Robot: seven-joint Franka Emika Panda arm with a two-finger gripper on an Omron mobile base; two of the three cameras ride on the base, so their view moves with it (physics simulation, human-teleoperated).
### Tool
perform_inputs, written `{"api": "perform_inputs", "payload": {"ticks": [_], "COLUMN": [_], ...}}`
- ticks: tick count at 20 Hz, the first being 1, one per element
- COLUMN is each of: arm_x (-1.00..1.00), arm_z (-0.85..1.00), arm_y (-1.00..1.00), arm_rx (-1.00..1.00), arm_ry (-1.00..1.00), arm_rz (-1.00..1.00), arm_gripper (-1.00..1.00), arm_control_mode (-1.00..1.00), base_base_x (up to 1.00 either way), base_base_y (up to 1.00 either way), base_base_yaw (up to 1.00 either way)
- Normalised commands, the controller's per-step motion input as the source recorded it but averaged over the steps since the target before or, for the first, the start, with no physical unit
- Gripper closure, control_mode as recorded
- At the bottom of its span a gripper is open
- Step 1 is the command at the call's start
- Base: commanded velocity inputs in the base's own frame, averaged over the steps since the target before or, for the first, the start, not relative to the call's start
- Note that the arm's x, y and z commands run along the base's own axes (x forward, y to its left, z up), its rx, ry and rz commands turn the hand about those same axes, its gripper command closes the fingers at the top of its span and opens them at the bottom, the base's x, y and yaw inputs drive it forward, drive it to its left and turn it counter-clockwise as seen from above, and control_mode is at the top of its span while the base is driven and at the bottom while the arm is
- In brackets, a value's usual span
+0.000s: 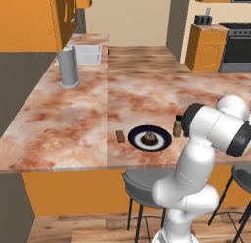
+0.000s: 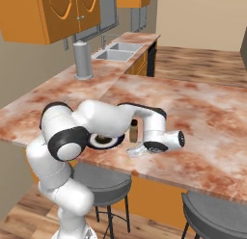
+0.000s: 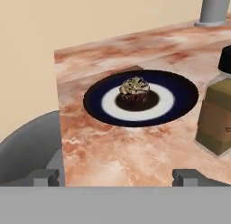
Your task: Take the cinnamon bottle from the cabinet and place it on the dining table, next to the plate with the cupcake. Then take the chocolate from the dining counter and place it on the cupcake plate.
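Marbled dining table (image 1: 147,92): plate (image 1: 150,138), cinnamon bottle (image 1: 177,126) beside; stools below.

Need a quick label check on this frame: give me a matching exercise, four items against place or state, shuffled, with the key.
Items:
1. cinnamon bottle
2. chocolate
3. cupcake
4. gripper

Places or states:
A. on the plate
B. open, holding nothing
C. upright on the dining table, right of the plate
D. flat on the table, left of the plate

Pairs: 1-C, 2-D, 3-A, 4-B

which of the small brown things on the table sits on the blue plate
The small dark brown cupcake, centred on the plate. The flat chocolate bar and brown cinnamon bottle flank it on the marbled top.
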Motion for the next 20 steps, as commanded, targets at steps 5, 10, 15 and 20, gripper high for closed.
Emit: {"api": "perform_inputs", "payload": {"ticks": [5,10,15,20], "arm_x": [-0.39,-0.27,-0.24,-0.20], "arm_z": [0.27,0.44,0.39,0.30], "arm_y": [0.45,0.43,0.54,0.60], "arm_rx": [0.00,-0.02,-0.01,0.00], "arm_ry": [0.04,0.15,0.16,0.14], "arm_rz": [-0.30,-0.12,-0.13,-0.16], "arm_gripper": [-1.00,-1.00,-1.00,-1.00], "arm_control_mode": [-1.00,-1.00,-1.00,-1.00], "base_base_x": [0.00,0.00,0.00,0.00], "base_base_y": [0.00,0.00,0.00,0.00], "base_base_yaw": [0.00,0.00,0.00,0.00]}}
